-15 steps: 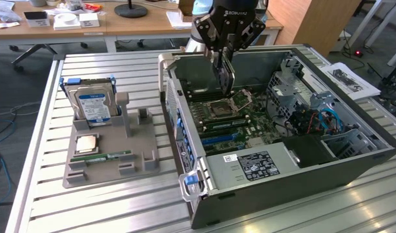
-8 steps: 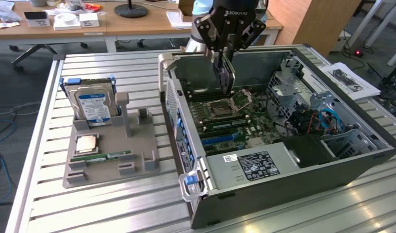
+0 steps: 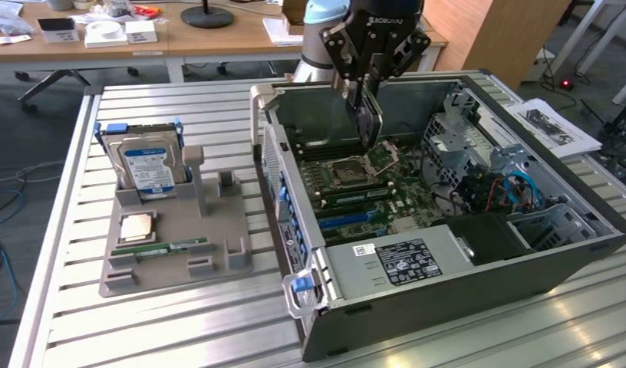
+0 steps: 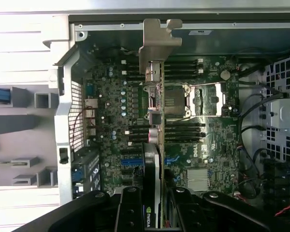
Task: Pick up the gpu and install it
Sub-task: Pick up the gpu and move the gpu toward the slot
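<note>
My gripper (image 3: 367, 86) hangs over the open computer case (image 3: 558, 253), shut on the gpu (image 3: 370, 119). The card hangs edge-down above the motherboard (image 3: 380, 188), near the CPU socket (image 3: 346, 170), and clear of the board. In the wrist view the gpu (image 4: 154, 150) is seen edge-on, with its silver end bracket (image 4: 157, 41) toward the case's rear wall and its black face between my fingers (image 4: 130, 212). My gripper (image 4: 154, 215) clamps the card's near end. Blue expansion slots (image 4: 130, 162) lie on the board beside the card's line.
A grey parts fixture (image 3: 221, 230) at the exterior view's left holds a hard drive with a blue label (image 3: 149, 165), a CPU (image 3: 137, 226) and a RAM stick (image 3: 175, 248). Drive cage and cables (image 3: 497, 188) fill the case's right side. Papers (image 3: 554, 126) lie beyond it.
</note>
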Controlling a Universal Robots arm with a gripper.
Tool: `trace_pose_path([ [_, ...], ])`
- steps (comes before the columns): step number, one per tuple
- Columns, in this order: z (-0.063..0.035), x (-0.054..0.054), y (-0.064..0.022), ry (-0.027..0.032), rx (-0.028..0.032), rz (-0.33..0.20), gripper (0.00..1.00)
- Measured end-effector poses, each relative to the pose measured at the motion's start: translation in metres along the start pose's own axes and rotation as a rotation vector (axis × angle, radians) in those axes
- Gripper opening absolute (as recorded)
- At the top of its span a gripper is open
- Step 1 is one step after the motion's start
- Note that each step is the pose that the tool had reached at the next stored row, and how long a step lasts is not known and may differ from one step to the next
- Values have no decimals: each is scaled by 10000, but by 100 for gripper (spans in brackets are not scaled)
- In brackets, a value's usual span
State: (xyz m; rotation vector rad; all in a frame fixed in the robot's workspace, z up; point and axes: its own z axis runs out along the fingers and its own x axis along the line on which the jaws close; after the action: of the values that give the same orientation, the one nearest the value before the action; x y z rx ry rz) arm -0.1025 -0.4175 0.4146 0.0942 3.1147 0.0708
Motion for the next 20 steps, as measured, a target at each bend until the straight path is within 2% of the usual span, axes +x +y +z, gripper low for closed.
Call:
trace_pose_path([
  [20, 12, -356, 21, 0, 1, -4, 27],
])
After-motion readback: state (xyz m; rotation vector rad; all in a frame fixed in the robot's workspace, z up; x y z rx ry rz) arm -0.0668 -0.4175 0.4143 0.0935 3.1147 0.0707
